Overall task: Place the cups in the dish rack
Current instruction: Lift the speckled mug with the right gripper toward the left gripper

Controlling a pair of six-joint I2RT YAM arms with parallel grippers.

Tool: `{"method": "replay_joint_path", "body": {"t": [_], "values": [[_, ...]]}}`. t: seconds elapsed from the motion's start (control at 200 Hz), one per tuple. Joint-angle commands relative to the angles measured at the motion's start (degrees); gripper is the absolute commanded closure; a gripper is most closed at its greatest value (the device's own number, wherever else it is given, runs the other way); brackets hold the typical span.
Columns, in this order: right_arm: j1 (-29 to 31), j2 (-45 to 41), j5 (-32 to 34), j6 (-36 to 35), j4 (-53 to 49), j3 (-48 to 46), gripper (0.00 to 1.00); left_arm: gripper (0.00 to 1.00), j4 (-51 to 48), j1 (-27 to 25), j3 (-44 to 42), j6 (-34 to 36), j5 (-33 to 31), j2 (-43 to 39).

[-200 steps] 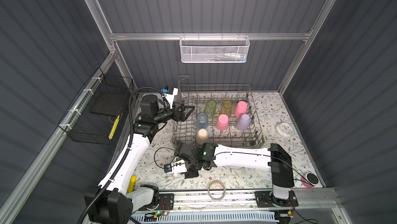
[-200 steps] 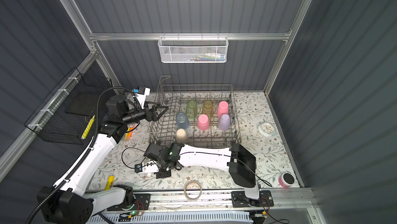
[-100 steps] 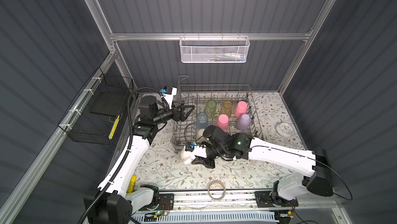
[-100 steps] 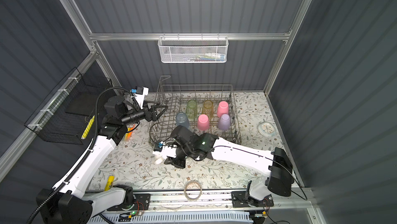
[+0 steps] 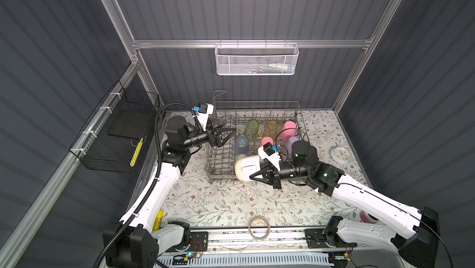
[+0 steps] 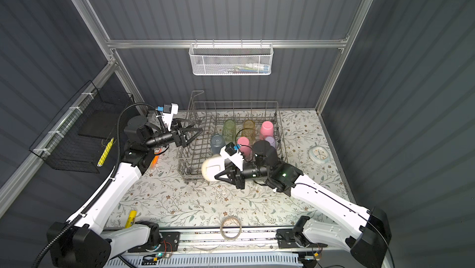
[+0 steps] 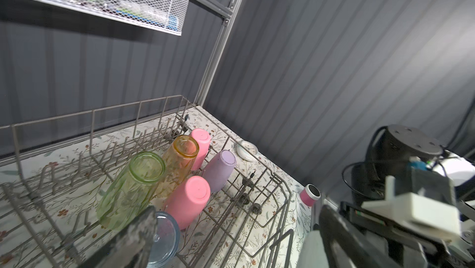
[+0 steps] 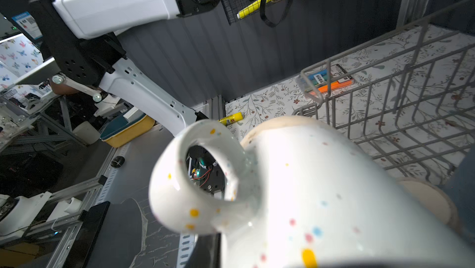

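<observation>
The grey wire dish rack stands at the back of the table. Upside down in it are green, amber, blue and lilac cups and two pink ones. A beige cup is mostly hidden behind the white speckled mug. My right gripper is shut on that mug, holding it on its side above the rack's front rim. My left gripper hangs open over the rack's left side, holding nothing.
A white mesh basket hangs on the back wall and a black wire basket on the left wall. A tape ring lies at the table's front edge, a round pale disc right of the rack, a yellow stick at front left.
The right arm has carried the white mug from the table's front left up and right to the rack's front rim. The left gripper stays in place, its jaws slightly wider.
</observation>
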Motion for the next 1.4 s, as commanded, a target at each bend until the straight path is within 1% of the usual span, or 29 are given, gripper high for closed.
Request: {"method": "replay_joint_path", "body": {"t": [0.0, 0.08, 0.145, 0.25, 0.34, 0.39, 0.535, 0.565, 0.68, 0.765, 0.926, 1.216, 1.281, 1.396], "values": [[-3.7, -4.0, -6.9, 9.3, 18.3, -1.8, 1.0, 0.0, 11.0, 0.2, -2.0, -6.0, 7.5, 1.1], [-6.4, -5.5, -8.3, 12.8, 22.2, -3.6, 1.0, 0.0, 15.0, -0.3, -2.4, -8.5, 10.1, 2.1], [-8.5, -6.0, -9.3, 16.5, 26.2, -4.7, 1.0, 0.0, 15.6, -1.7, -2.7, -8.0, 11.6, 2.4], [-11.4, -5.4, -11.2, 23.2, 34.5, -6.5, 1.0, 0.0, 12.3, -4.8, -2.1, -3.6, 12.6, 2.5], [-14.0, -3.6, -12.7, 30.7, 44.1, -8.0, 1.0, 0.0, 6.9, -7.8, -0.4, 1.6, 13.2, 3.0], [-15.3, -2.2, -13.4, 35.5, 50.9, -8.7, 1.0, 0.0, 5.2, -8.8, 0.4, 3.1, 13.2, 3.3], [-18.3, 2.4, -14.8, 48.9, 69.1, -9.9, 1.0, 0.0, 8.8, -9.4, 0.0, 0.5, 13.6, 4.7], [-18.8, 5.0, -14.9, 51.2, 72.7, -10.0, 1.0, 0.0, 9.2, -9.6, 0.1, 0.2, 13.7, 5.1], [-19.6, 9.6, -15.8, 59.4, 83.2, -9.7, 1.0, 0.0, 10.5, -10.5, -0.2, -0.4, 13.6, 6.1], [-19.5, 11.0, -16.5, 60.1, 83.4, -9.5, 1.0, 0.0, 11.1, -11.3, 0.0, -0.5, 13.7, 6.7], [-19.6, 10.8, -17.0, 60.1, 83.4, -9.9, 1.0, 0.0, 11.3, -11.5, 0.5, -0.4, 13.3, 7.4], [-19.4, 12.6, -18.4, 61.2, 83.4, -9.7, 1.0, 0.0, 11.9, -12.5, 1.4, -0.7, 15.1, 9.2], [-19.3, 13.1, -18.4, 61.0, 83.4, -9.8, 1.0, 0.0, 11.3, -13.0, 1.5, -0.3, 15.4, 9.5], [-19.0, 13.6, -18.4, 61.0, 83.4, -9.5, 1.0, 0.0, 7.4, -13.8, 2.5, 2.0, 15.5, 10.1]]}}
